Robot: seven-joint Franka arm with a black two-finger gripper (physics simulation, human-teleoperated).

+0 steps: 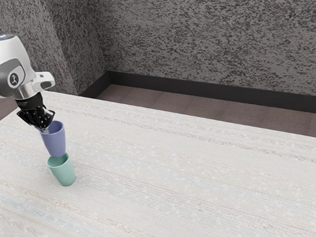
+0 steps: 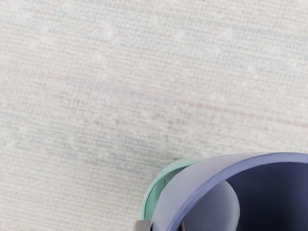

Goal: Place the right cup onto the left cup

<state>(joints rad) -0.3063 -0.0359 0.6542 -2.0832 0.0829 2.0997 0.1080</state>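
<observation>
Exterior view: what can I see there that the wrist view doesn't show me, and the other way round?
Exterior view: the white arm, the speckled wall and the brown floor. Wrist view: a deep look into the purple cup. Both: that cup, the green cup, the table and the gripper pinching the purple rim.

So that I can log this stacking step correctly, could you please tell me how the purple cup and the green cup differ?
The purple cup is gripped at its rim by the gripper; the green cup is not held. The purple cup is raised over the green cup, which stands on the table. Both open upward and narrow toward the base.
</observation>
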